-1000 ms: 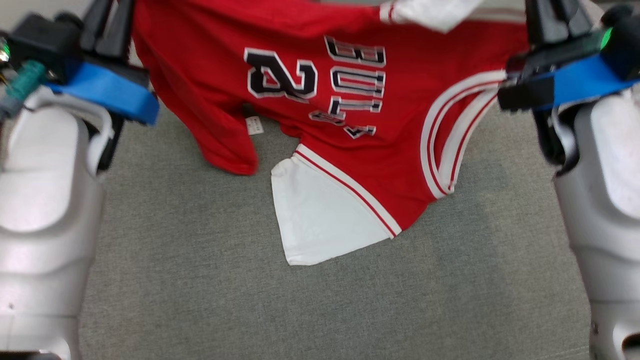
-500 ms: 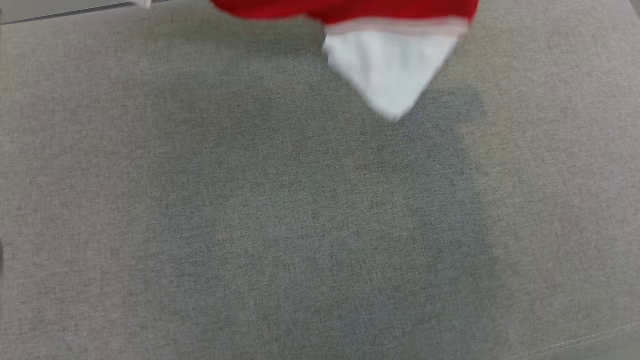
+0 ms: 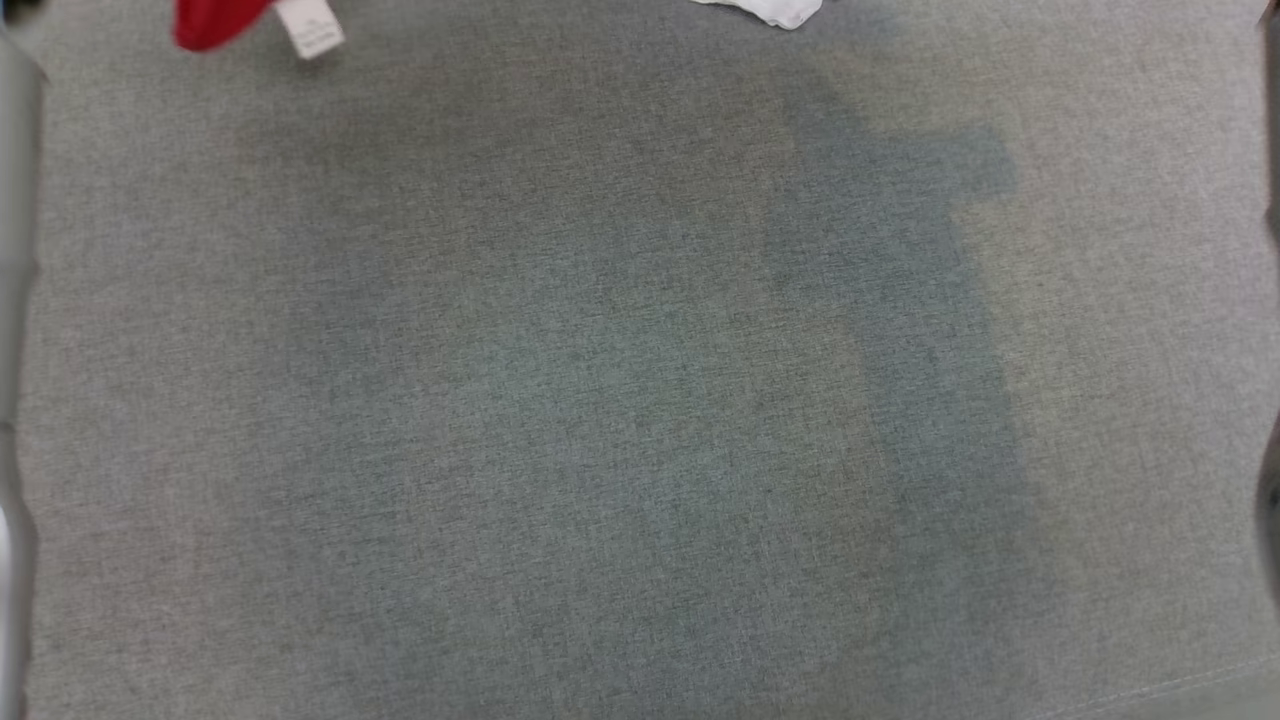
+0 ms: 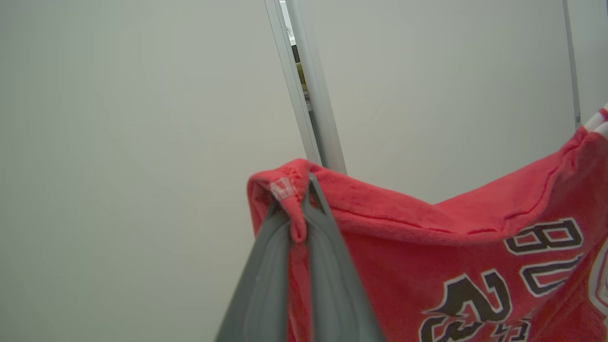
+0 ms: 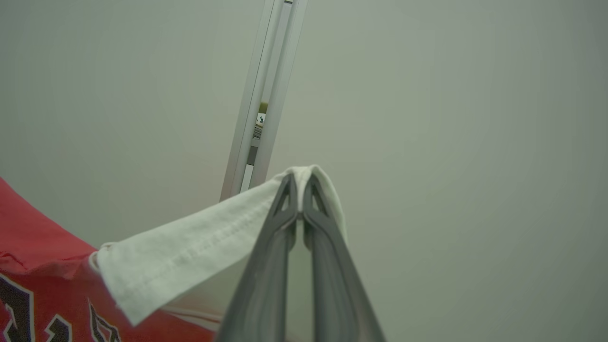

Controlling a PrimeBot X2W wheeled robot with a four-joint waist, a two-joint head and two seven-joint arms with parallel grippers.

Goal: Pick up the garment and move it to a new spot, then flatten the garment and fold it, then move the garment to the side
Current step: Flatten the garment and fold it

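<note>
Head view: grey woven surface (image 3: 640,400) across nearly the whole frame, with a stitched seam at the lower right corner; a broad soft shadow lies over its middle and right. A red scrap of the garment (image 3: 210,20) hangs in at the top left edge, a white label (image 3: 312,32) dangling beside it; a white tip (image 3: 775,10) of the same cloth dips in at the top centre. Both bits look clear of the surface, though the blur makes that hard to confirm.

Left wrist view: left gripper (image 4: 294,199) clamped tight on a bunched red corner of the hem; cloth wraps over and between the two grey fingers. The red body hangs away to the right, black white-edged lettering (image 4: 498,285) on it. Behind: pale wall (image 4: 118,142) and a slanting metal post (image 4: 308,104).

Right wrist view: right gripper (image 5: 299,183) pinched closed on the edge of the white sleeve (image 5: 190,251); the sleeve folds over the fingertips and stretches down to the left, where it meets the red body. Pale wall and a metal post behind here too.
</note>
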